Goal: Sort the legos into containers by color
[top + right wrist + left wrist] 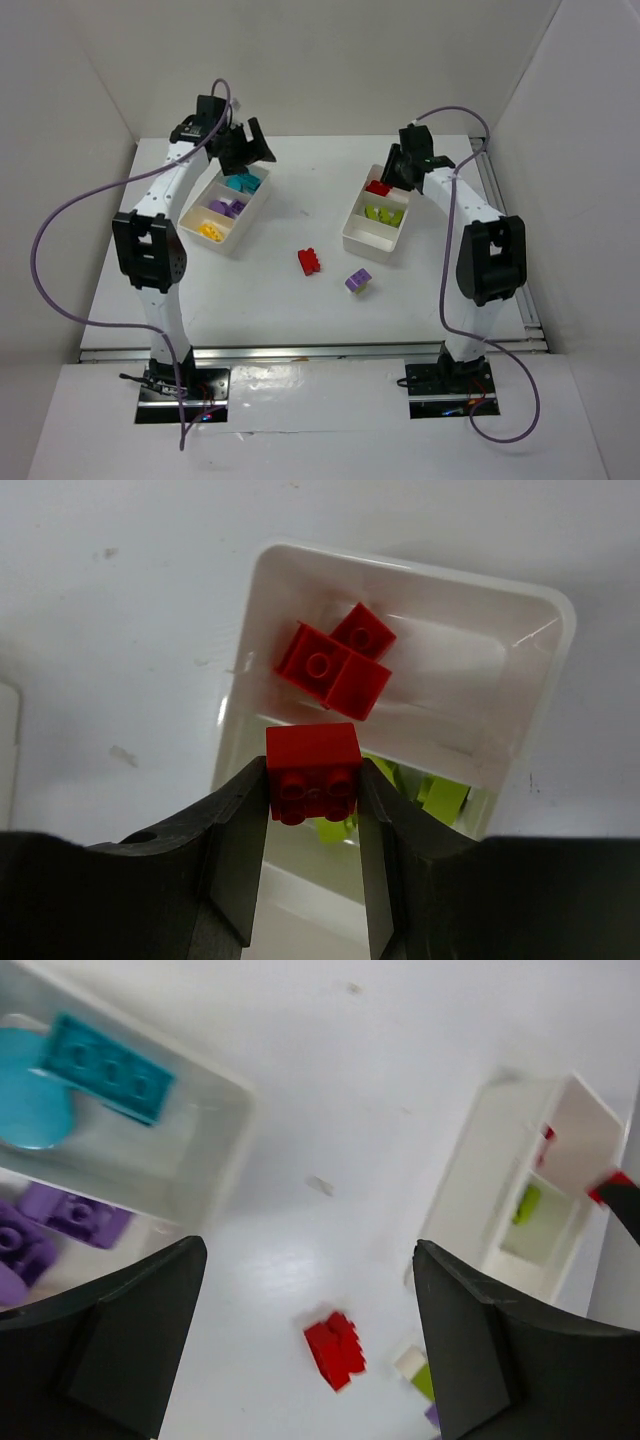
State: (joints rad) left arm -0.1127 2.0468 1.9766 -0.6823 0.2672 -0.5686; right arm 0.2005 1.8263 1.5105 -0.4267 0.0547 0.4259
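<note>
My right gripper (313,785) is shut on a red brick (313,765), held above the right container (400,565), over the divider between its red and lime compartments. Two joined red bricks (335,662) lie in its far compartment and lime bricks (440,795) in the one beside it. My left gripper (310,1260) stands open and holds nothing, above the far end of the left container (256,208). That container has a cyan brick (108,1067), purple bricks (75,1215) and yellow ones (211,231). A red cluster (311,261) and a purple-and-lime cluster (358,281) lie on the table.
The two containers stand angled at the back of the white table (300,300), with the loose clusters between and in front of them. White walls close in the left, right and back. A metal rail (510,250) runs along the right edge.
</note>
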